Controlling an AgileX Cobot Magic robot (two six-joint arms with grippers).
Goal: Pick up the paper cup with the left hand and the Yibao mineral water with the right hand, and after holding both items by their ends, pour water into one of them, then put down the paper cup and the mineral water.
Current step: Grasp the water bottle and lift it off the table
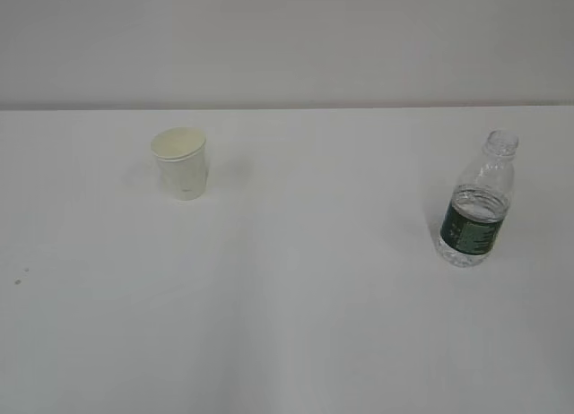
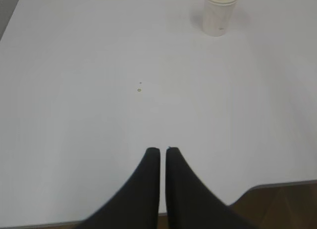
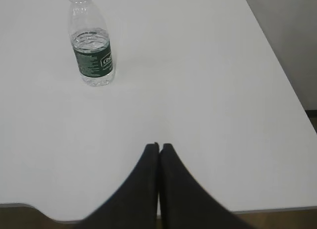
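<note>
On the white surface (image 1: 296,324), the Yibao mineral water (image 1: 475,203) stands upright at the right, open neck up, and the paper cup (image 1: 182,164) stands upright far left, mouth up. The left hand (image 2: 163,149) and the right hand (image 3: 159,144) each hover well above the near edge, fingers pressed together, empty, pointing away toward cup and bottle.

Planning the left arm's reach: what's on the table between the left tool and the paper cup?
In the left wrist view, only bare white table and two tiny specks lie between the shut left tool and the paper cup.
</note>
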